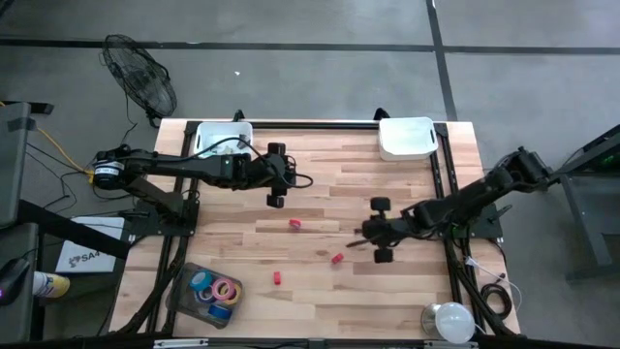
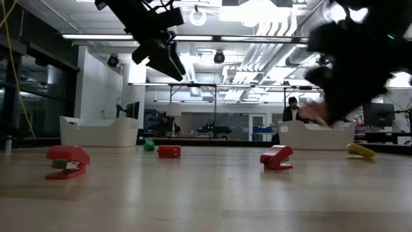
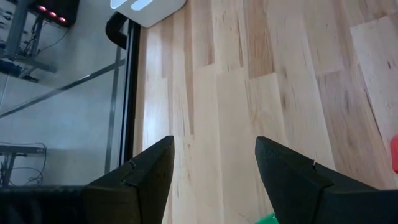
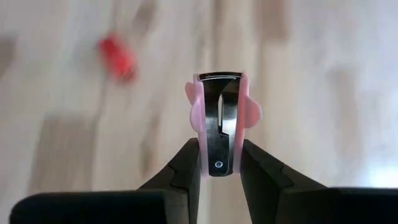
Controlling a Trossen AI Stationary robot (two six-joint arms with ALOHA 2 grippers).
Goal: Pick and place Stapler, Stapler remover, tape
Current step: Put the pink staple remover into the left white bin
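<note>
A pink stapler remover [image 4: 221, 121] with metal claws is between the fingers of my right gripper [image 4: 221, 171], which is shut on it above the right half of the table [image 1: 376, 237]. Three small red pieces lie on the wood: one mid-table [image 1: 294, 224], one near my right gripper [image 1: 337, 259], one nearer the front [image 1: 276, 277]. In the low view two of them look like small staplers [image 2: 67, 161] [image 2: 277, 156]. Rolls of tape [image 1: 218, 289] lie in a clear tub at the near left. My left gripper [image 1: 276, 191] hangs open above the far left part of the table, its fingers [image 3: 149, 174] with nothing between them. My right gripper pinches the stapler remover's hinge end [image 4: 217, 163], where the rivet shows, between its two fingers [image 4: 189, 165], one on each pink side. The fingers slant down from the table's right. The remover points away past the fingertips, claws forward, lifted clear of the wood.
Two white bins stand at the far edge, one left [image 1: 223, 136] and one right [image 1: 407, 136]. A green piece [image 2: 149, 145] lies far back on the table, and a yellow piece about halfway back on the right. A white round object [image 1: 448, 320] sits at the near right corner.
</note>
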